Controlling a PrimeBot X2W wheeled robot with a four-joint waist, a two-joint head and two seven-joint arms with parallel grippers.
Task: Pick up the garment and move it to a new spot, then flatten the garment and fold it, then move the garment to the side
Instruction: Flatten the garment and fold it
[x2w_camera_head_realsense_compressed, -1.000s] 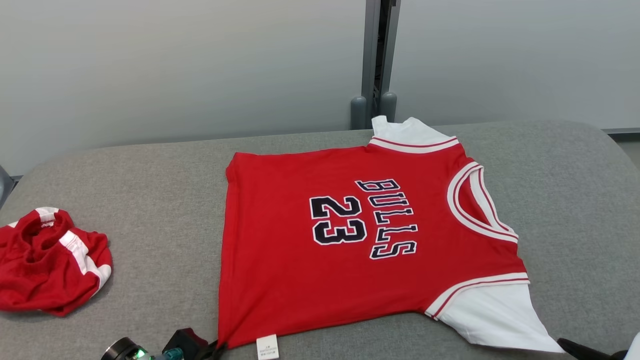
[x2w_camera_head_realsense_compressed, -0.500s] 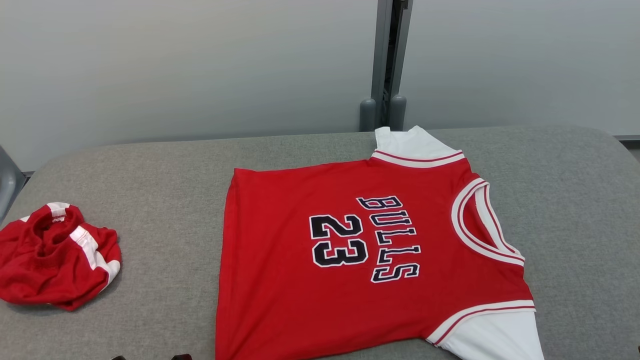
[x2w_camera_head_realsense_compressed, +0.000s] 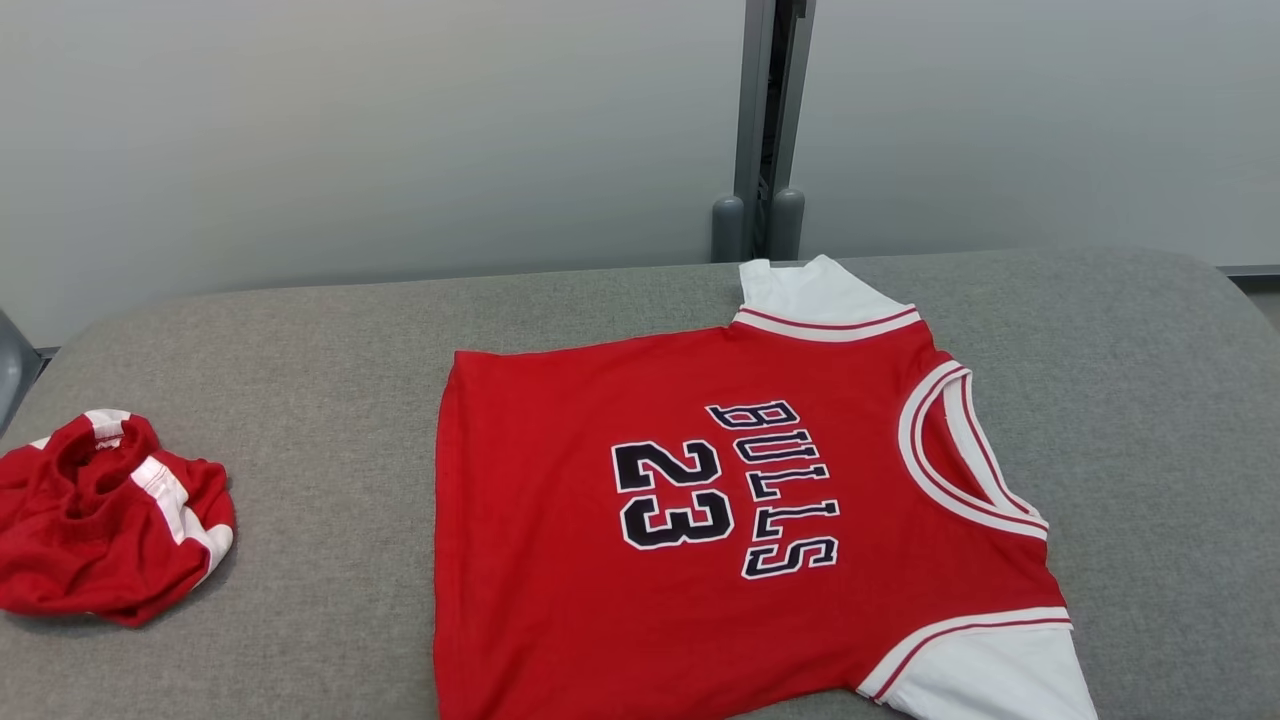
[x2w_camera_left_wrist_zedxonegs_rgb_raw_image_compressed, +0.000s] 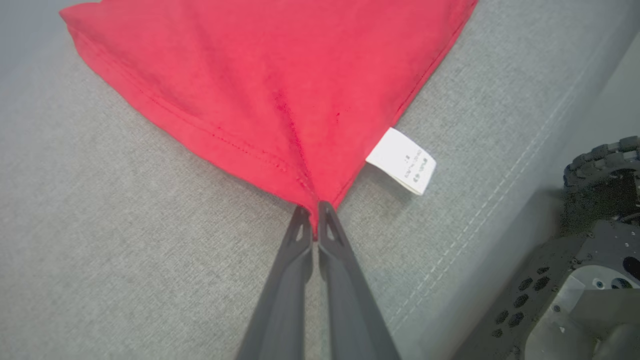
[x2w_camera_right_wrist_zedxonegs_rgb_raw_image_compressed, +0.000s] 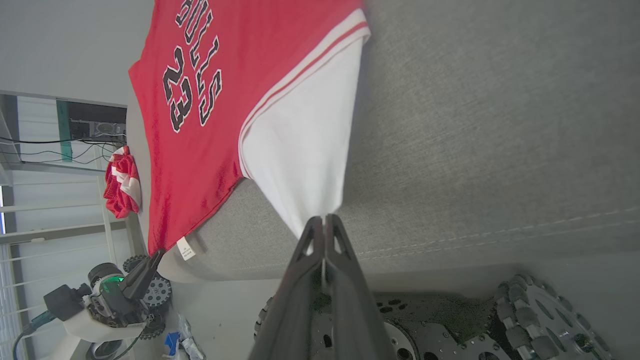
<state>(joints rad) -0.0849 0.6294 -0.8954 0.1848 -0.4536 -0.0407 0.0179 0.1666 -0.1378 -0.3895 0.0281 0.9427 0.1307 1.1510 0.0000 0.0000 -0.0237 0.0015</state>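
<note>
Left gripper (x2w_camera_left_wrist_zedxonegs_rgb_raw_image_compressed: 314, 222), fingers pressed together, pinching the red hem corner of the jersey (x2w_camera_head_realsense_compressed: 720, 520) at the centre of the left wrist view; white care label (x2w_camera_left_wrist_zedxonegs_rgb_raw_image_compressed: 402, 160) just right of the pinch. Right gripper (x2w_camera_right_wrist_zedxonegs_rgb_raw_image_compressed: 325, 225), likewise closed, pinching the tip of the white sleeve (x2w_camera_right_wrist_zedxonegs_rgb_raw_image_compressed: 305, 150). Jersey lies flat, print up, across centre and lower right of the head view on the grey cushioned surface (x2w_camera_head_realsense_compressed: 300, 330); crumpled red-and-white garment (x2w_camera_head_realsense_compressed: 110, 530) at left edge, well apart

Crumpled red-white cloth (x2w_camera_head_realsense_compressed: 105, 520) on grey fabric tabletop (x2w_camera_head_realsense_compressed: 300, 350), left side; grey post (x2w_camera_head_realsense_compressed: 760, 120) behind.
</note>
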